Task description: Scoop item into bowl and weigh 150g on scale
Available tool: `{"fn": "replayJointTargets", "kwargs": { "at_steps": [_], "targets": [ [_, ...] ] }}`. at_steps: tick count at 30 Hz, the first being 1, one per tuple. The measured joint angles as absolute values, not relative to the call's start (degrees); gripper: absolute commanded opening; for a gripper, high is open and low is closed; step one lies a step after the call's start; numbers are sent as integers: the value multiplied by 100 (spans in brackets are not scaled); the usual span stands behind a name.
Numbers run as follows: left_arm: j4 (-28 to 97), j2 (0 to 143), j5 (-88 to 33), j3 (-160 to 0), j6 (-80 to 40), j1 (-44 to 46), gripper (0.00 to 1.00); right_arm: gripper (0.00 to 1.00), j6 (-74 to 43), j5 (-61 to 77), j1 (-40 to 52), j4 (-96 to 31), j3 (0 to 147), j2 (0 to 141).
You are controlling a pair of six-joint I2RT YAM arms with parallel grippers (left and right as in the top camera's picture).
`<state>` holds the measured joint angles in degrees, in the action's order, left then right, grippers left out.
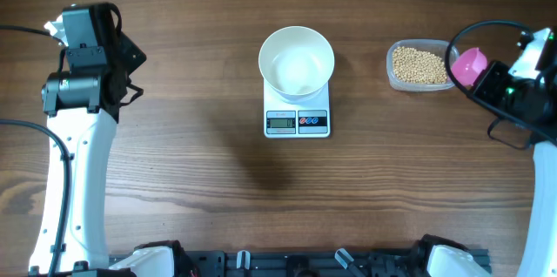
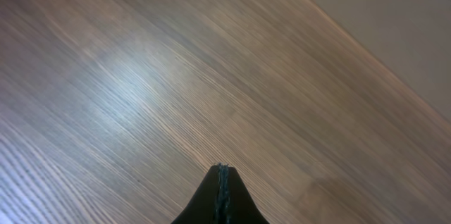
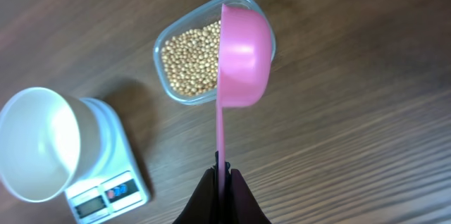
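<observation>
The white bowl (image 1: 297, 62) (image 3: 36, 143) stands empty on the small white scale (image 1: 297, 120) (image 3: 106, 192) at mid-table. Tan beans (image 1: 418, 64) (image 3: 190, 58) fill a clear plastic tub (image 1: 393, 59) (image 3: 161, 44) to the right of the scale. My right gripper (image 3: 223, 171) is shut on the thin handle of a pink scoop (image 1: 469, 65) (image 3: 243, 55), whose cup hangs above the tub's right rim. At the far left of the table my left gripper (image 2: 222, 175) is shut with nothing in it, over bare wood.
The left arm (image 1: 78, 94) stands at the left edge and the right arm (image 1: 522, 85) at the right edge. Black base hardware (image 1: 305, 264) runs along the near edge. The wooden table (image 1: 218, 190) stretches between the scale and the near edge.
</observation>
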<state>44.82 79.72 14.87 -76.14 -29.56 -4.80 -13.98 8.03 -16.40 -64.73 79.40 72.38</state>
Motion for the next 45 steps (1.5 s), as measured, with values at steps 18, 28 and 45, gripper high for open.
{"fn": "replayJointTargets", "kwargs": {
  "at_steps": [18, 28, 45],
  "targets": [
    [4864, 7972, -104, -7614, -2941, -480, 4, 4, 642, 464, -1627, -5666, 7940, 7725],
    [4838, 7972, -167, -7614, -2939, -480, 4, 4, 1433, 781, -1350, -5522, 7940, 8265],
    [4842, 7972, -167, -7614, -2939, -480, 4, 4, 1570, 875, -1341, -5537, 7940, 8560]
  ]
}}
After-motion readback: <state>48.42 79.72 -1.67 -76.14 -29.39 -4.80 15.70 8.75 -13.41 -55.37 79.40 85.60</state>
